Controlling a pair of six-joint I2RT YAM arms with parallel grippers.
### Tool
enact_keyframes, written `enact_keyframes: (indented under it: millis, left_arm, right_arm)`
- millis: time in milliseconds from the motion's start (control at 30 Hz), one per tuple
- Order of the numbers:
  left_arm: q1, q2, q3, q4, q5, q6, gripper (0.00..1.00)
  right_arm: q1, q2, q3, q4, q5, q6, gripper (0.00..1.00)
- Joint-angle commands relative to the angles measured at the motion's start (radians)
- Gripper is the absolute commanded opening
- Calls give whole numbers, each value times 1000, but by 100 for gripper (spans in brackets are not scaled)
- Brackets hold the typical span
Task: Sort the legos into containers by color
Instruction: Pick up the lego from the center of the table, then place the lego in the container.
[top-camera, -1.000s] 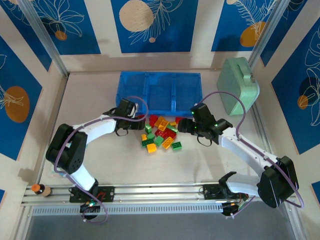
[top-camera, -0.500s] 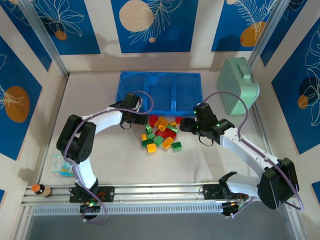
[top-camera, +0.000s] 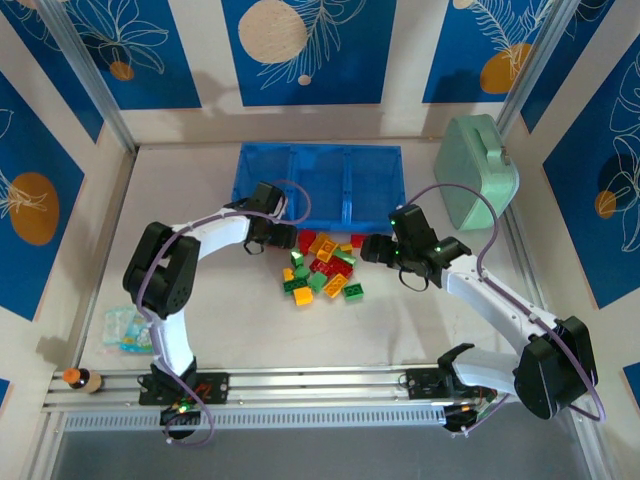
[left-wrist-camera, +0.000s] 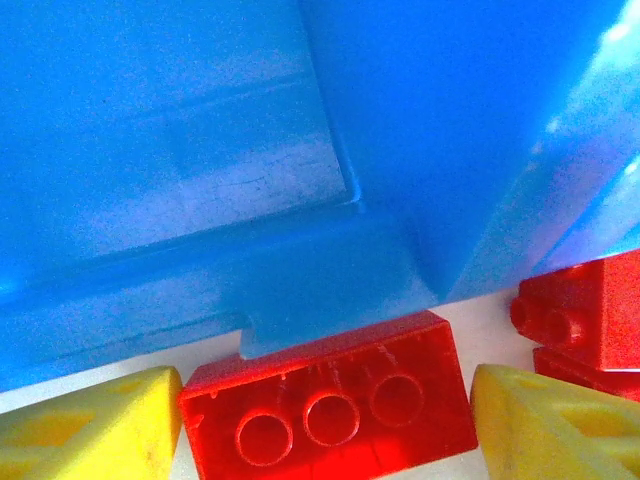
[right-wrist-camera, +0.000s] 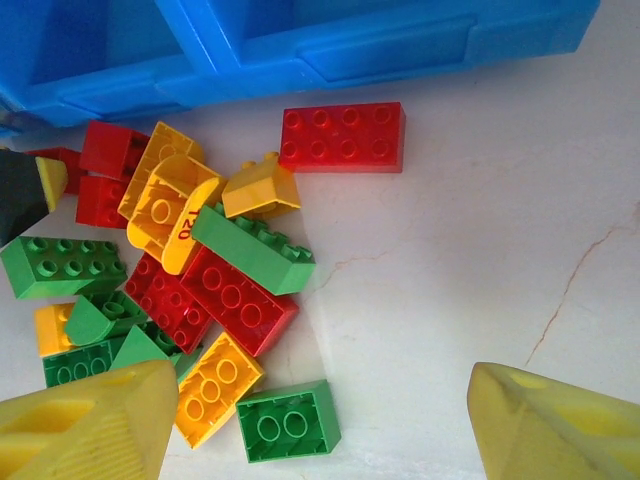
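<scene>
- Top external: we see small studded plastic bricks in red, green and orange-yellow (top-camera: 322, 268) heaped on the white desk (top-camera: 240, 320). The heap lies just in front of the near wall of the translucent blue rectangular plastic tray (top-camera: 320, 152), which has three side-by-side compartments.
- Same view: the left claw (top-camera: 284, 238) sits low at the heap's left edge, close to the tray's near wall. The right claw (top-camera: 371, 249) is at the heap's right edge.
- Left wrist: we read the left claw (left-wrist-camera: 325, 425) as spread wide. Its yellow fingertips (left-wrist-camera: 90, 425) flank a red brick (left-wrist-camera: 330, 400) that lies lengthwise between them. That brick rests against the tray wall. We cannot tell whether the tips press on its ends.
- Right wrist: the right claw (right-wrist-camera: 320, 430) is spread wide and hangs over the desk beside the heap. A small green six-stud brick (right-wrist-camera: 288, 422) lies between its fingertips, nearer one of them.
- Same view: a red eight-stud brick (right-wrist-camera: 343, 137) lies flat, at the heap's edge and just beside the tray wall.
- Top external: a mint green rounded case (top-camera: 478, 172) with a handle sits to the right of the tray, apart from it.
</scene>
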Motion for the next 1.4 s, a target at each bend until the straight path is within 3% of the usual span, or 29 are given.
enact_keyframes:
  millis: [0,300,567,800,1000,1367]
  left_arm:
    - [-2,0,-4,-29,39,0,75]
    - [-7,-96,-120,-16,97,-61,69]
    - [-7,-159,-188,-30,75,-61,60]
    - [-7,-211,-179,-49,46,-65,61]
    - [14,-265,-107,-66,34,-59,61]
    - [74,-171,126,-106,80,-51,61]
  right_arm:
    - [-6,-8,-13,15,-29,4,77]
    - [-8,-1,-32,28,-32,10,77]
    - [-10,4,-35,42,-37,15,77]
    - [-10,4,-27,34,-38,14,77]
    - [-11,-1,-31,31,-37,12,77]
    - [-16,-31,-37,1,-26,4,77]
